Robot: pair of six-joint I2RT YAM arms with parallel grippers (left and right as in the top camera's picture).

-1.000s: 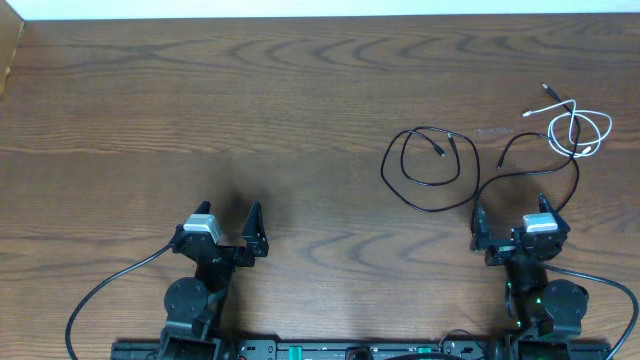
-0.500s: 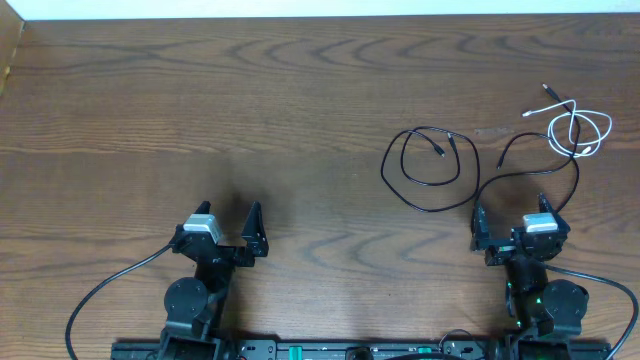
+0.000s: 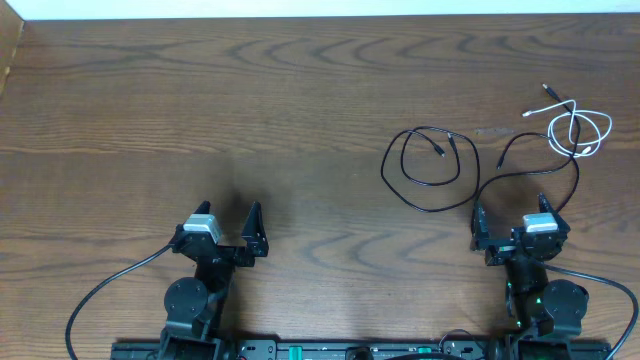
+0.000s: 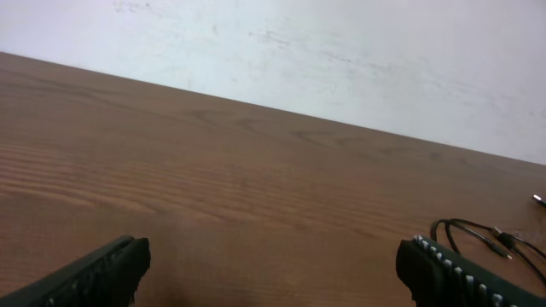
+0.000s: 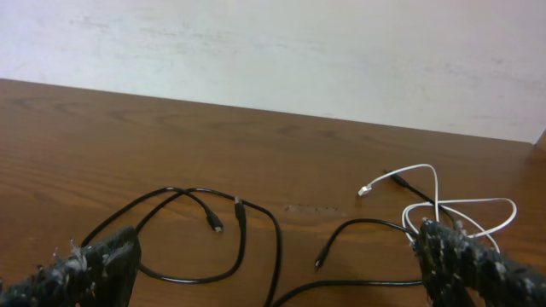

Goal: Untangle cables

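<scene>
Cables (image 3: 441, 150) lie on the desk (image 3: 200, 100) from 10 to 1 o'clock of the right arm (image 3: 530, 240), just ahead of its jaws, which stand wide open and empty; left arm (image 3: 205, 245), jaws equally wide and empty, sits well apart toward 9 o'clock

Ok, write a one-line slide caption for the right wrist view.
Open, empty right gripper facing a looped black cable, a second black cable and a white cable on the wooden table.
</scene>
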